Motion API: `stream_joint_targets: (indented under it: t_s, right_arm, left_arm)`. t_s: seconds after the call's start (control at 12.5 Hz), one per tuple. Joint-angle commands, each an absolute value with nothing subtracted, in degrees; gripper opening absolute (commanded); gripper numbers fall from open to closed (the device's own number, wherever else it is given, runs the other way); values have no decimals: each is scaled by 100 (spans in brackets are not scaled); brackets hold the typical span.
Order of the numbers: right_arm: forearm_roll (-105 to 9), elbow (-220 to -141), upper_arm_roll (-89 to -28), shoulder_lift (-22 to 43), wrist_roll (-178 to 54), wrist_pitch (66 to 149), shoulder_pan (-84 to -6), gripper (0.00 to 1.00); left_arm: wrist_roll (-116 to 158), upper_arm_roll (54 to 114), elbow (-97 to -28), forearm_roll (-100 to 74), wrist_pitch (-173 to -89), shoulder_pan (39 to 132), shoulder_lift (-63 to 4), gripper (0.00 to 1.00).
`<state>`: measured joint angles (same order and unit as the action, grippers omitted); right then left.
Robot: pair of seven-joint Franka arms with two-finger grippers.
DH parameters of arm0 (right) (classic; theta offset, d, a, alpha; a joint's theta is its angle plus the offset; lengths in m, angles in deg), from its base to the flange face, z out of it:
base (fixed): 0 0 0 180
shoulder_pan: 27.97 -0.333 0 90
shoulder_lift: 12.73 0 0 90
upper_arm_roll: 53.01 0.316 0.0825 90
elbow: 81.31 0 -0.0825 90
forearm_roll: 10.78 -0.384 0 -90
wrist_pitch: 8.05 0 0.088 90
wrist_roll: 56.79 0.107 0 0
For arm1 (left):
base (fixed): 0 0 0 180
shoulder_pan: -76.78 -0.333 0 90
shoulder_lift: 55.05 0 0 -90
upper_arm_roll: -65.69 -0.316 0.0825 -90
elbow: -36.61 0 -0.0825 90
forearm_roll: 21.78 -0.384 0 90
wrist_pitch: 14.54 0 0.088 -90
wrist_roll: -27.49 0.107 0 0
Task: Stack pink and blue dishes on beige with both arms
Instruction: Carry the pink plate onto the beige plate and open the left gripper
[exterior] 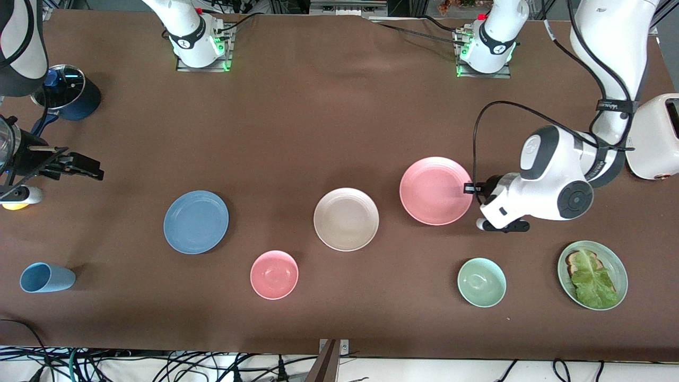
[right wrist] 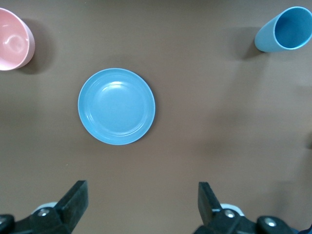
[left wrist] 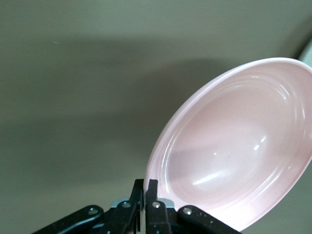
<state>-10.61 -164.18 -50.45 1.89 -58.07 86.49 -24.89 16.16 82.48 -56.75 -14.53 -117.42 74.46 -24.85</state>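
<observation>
Nearest the front camera sit a light blue cup (exterior: 46,277), a pink bowl (exterior: 273,274), a green bowl (exterior: 481,282) and a green plate (exterior: 615,265) carrying lettuce; none belongs to the task.

Next row, on the brown tabletop (exterior: 318,132): the blue plate (exterior: 196,222) toward the right arm's end and the beige plate (exterior: 346,218) in the middle; the pink plate (exterior: 435,190) is held in the air toward the left arm's end, slightly farther from the camera. All three are apart from one another; nothing is stacked yet.

The left tool (left wrist: 145,195) is clenched on the pink plate's rim, fingers pinched tight on its edge at the left arm's side. The plate appears tilted in the left wrist view.

The right tool (right wrist: 141,195) is released, jaws wide, waiting high over the tabletop near the blue plate.

Judgement: keep the pink plate near level, carry it over the beige plate, centre rim to rim, then lower before letting go. A one-edge pinch may let it droop or slip.
</observation>
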Motion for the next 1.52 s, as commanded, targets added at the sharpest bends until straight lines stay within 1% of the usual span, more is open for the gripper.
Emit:
stream_joint_targets:
  t_s: [0.0, 0.24, 0.4, 0.56, 0.72, 0.88, 1.12, 1.28, 1.44]
  right_arm:
    - [-1087, -16445, -4941, 63, -5793, 8459, -2498, 100]
    - [-1069, -16410, -4870, 54, -5915, 8459, -2489, 100]
    - [-1060, -16410, -4879, 54, -5890, 8205, -2489, 100]
    - [-1086, -16454, -4861, 54, -5828, 8230, -2585, 100]
    - [-1069, -16664, -4905, 11, -5802, 8326, -2735, 100]
    - [-1087, -16954, -5053, -7, -5802, 8589, -2744, 100]
    - [-1069, -17297, -5247, -42, -5828, 9020, -2805, 100]
    - [-1060, -17342, -5266, 62, -5837, 9196, -2788, 100]
    - [-1060, -17481, -5266, 238, -5854, 9503, -2788, 100]
  left_arm:
    - [1125, 8221, -5182, -1299, -11780, 7923, -2096, 0]
    - [396, 8221, -4979, -1308, -12342, 8441, -1788, 0]
    - [-35, 8212, -4786, -1326, -12598, 8740, -1534, 0]
    - [-431, 8186, -4759, -1370, -13045, 9021, -1375, 0]
    - [-633, 8168, -4741, -1370, -13231, 9136, -1278, 0]
    - [-767, 8159, -4663, -1370, -13460, 9154, -1164, 0]
    - [-819, 8151, -4356, -1370, -13460, 9146, -945, 0]
    - [-889, 8142, -4083, -1370, -13460, 9154, -760, 0]
    - [-1082, 8133, -4029, -1361, -13539, 9181, -671, 0]
